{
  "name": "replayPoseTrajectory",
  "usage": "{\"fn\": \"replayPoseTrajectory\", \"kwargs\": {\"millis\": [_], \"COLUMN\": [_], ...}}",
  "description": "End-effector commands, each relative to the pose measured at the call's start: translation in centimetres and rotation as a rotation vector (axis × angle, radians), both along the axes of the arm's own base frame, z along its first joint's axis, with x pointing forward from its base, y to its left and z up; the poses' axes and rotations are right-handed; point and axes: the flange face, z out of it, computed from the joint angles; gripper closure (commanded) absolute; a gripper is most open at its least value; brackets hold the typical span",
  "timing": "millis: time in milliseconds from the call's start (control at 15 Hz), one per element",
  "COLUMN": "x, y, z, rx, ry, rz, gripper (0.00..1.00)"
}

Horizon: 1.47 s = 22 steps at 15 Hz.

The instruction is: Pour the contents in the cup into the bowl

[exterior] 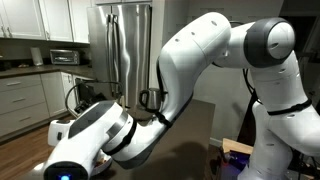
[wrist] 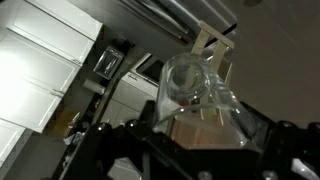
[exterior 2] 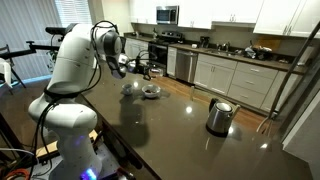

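A steel kettle (exterior 2: 219, 115) stands on a dark, glossy table (exterior 2: 170, 135) in a home kitchen, seen in an exterior view. Beyond it, white lower cabinets (exterior 2: 240, 82) run beneath a cluttered counter (exterior 2: 235, 50), next to a stainless dishwasher (exterior 2: 185, 65). A microwave (exterior 2: 167, 14) is mounted among white upper cabinets (exterior 2: 215, 10). Window blinds (exterior 2: 25, 25) hang at the far side. In an exterior view, a tall stainless steel refrigerator (exterior: 125, 40) stands near a small countertop oven (exterior: 65, 57), above a wood floor (exterior: 20, 150).
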Motion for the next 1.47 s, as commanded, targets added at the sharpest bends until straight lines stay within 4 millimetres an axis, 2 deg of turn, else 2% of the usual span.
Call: {"fn": "replayPoseTrajectory", "kwargs": {"millis": [0,400,667,933,1400], "x": [0.9,2.4,3.7,5.0,6.7], "y": [-0.7,-1.9,-3.6,-6.2,-12.0], "z": [1.6,2.5,3.1,3.6,4.7], "rx": [0.050,0.182,0.311,0.418,0.710], "ry": [0.068,0.154,0.206,0.235,0.269], "rz": [-0.035,-0.098,-0.169,-0.255,-0.410], "gripper": [0.45,0.45,0.45,0.45,0.45]}}
